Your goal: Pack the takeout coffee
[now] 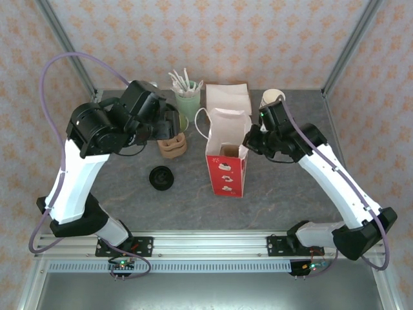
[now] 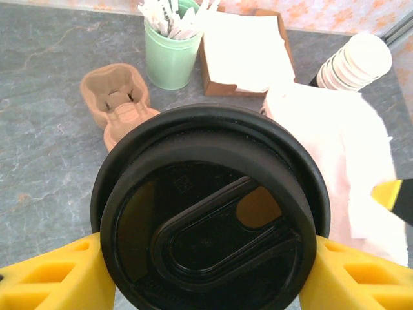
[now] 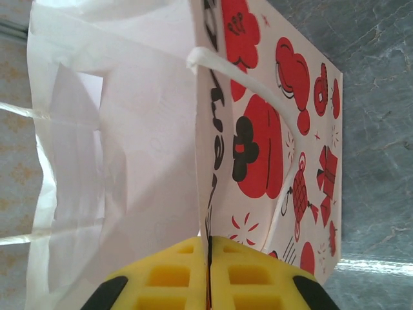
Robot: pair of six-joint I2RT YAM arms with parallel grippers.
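left tool (image 2: 206, 258): clamped on coffee (image 2: 258, 208), one yellow finger (image 2: 58, 278) on each side, both touching it. gripping, not slack.
seen from above in left wrist view: black lid (image 2: 193, 142) on top, brown showing through the sip hole, cup wall hidden underneath. not resting on counter (image 1: 193, 200), held off it.
located left of bag (image 1: 227, 161), outside it. tan carrier (image 1: 173, 145) on the counter, partly hidden behind the lid's far left edge.

right tool (image 3: 208, 271): closed flat on the bag's right rim, paper edge pinched between the yellow pads (image 3: 168, 278). nothing else in the grip.

bag: upright on the counter between the two arms, mouth open upward. white inside, red and black print outside, white cord handles, one loop sticking out to the left in top view. something tan low inside it, can't tell what.

far edge of counter, left to right: mint cup (image 1: 188, 100) full of white utensils, napkin tray (image 1: 229, 97) just beside it, white cup stack (image 1: 272, 97) further right, close behind the right arm's wrist.

spare lid (image 1: 161, 177): black, round, flat on the counter, near side of the carrier and apart from it, left of the bag, clear of both tools.

counter itself: grey marbled top, patterned wall panels behind.
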